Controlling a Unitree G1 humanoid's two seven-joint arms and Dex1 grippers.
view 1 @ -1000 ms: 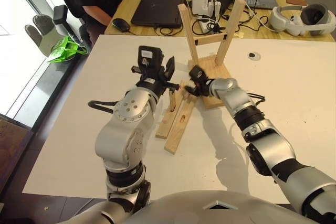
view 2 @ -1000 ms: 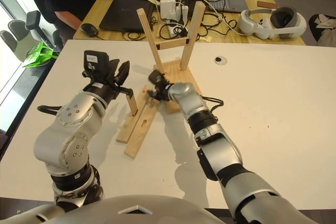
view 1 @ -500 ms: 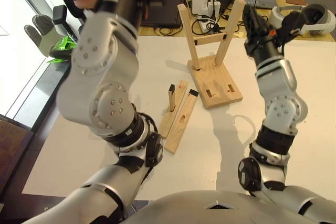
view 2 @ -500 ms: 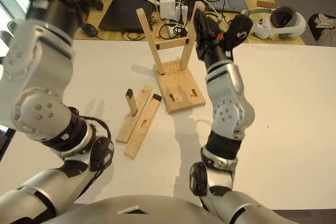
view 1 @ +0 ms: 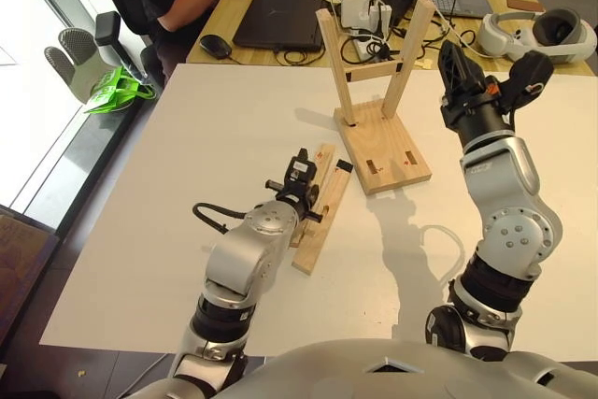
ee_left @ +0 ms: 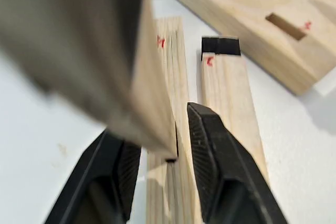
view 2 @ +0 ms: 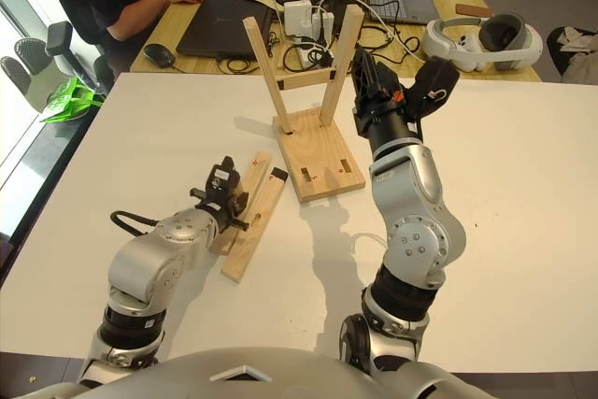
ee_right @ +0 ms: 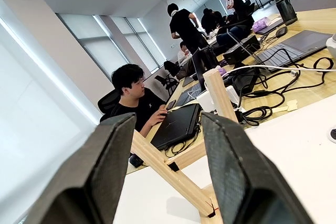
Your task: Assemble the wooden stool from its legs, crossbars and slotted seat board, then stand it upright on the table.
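Note:
The slotted seat board (view 1: 391, 158) lies flat on the white table with two legs (view 1: 334, 58) standing up from its far end. A crossbar (view 1: 374, 70) joins them. Two loose leg bars (view 1: 320, 219) lie side by side to its left. A short wooden piece (ee_left: 144, 82) stands up from them. My left gripper (view 1: 301, 178) is low on the table, open, its fingers (ee_left: 210, 150) straddling that short piece with a thin gap on one side. My right gripper (view 1: 492, 61) is held high beside the right-hand leg, open and holding nothing.
A wooden desk (view 1: 486, 21) behind the table carries laptops, cables, a power strip and a headset (view 1: 542, 35). A person sits by the far left laptop. A thin cable (view 1: 425, 235) shadow loops on the table by my right arm. Bare tabletop stretches right and front.
My left arm has dropped from high up down to the loose bars, its fingers now around the short upright piece. My right arm has risen, having left the seat board a second ago.

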